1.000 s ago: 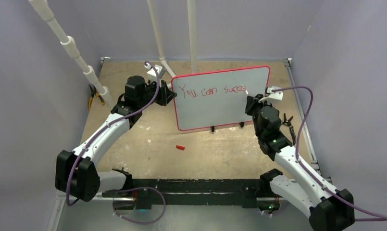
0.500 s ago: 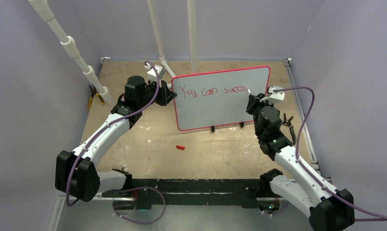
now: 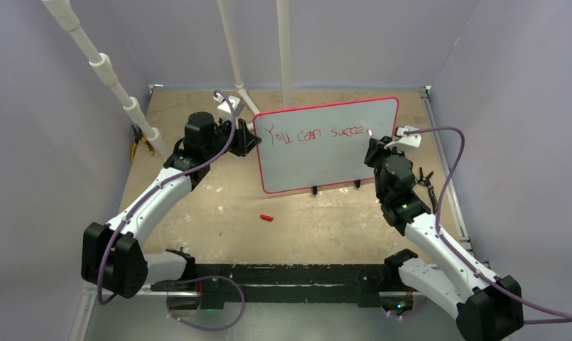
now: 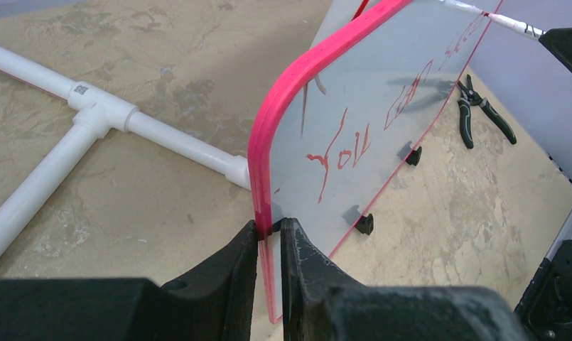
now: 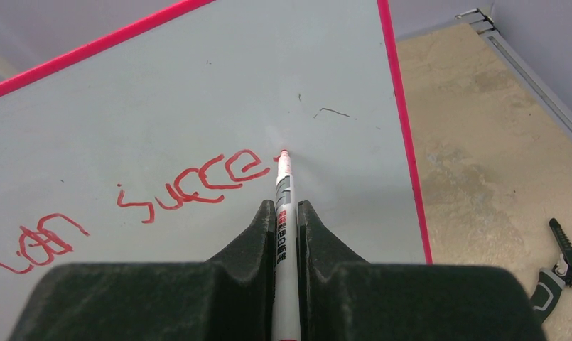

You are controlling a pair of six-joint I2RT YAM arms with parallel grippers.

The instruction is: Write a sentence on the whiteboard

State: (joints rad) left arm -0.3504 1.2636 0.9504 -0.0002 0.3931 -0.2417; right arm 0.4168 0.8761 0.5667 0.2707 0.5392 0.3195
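Your tan table (image 3: 219,206) carries the whiteboard (image 3: 325,167), which stands on its small black feet at the far middle, its red-pink frame tilted slightly back. White PVC pipes (image 3: 236,50) rise behind it, and a tee-joined run (image 4: 91,121) lies on the table just past its left edge. Your left gripper (image 4: 270,231) is clamped on the board's left frame high up, one finger on each face. Your right gripper (image 5: 286,209) sits in front of the board's upper right part, closed on a white marker (image 5: 283,181) that points away from the wrist. The sentence (image 3: 315,133) runs across the top of the board in thin red letters and reads "You can succe". The marker's red tip meets the board face just right of the last "e". Black pliers (image 3: 425,177) lie on the table right of the board, near your right arm, and yellow-handled pliers (image 3: 142,145) lie at the far left by the wall. A small red cap (image 3: 267,217) lies on the table near of the board, well apart from both grippers.
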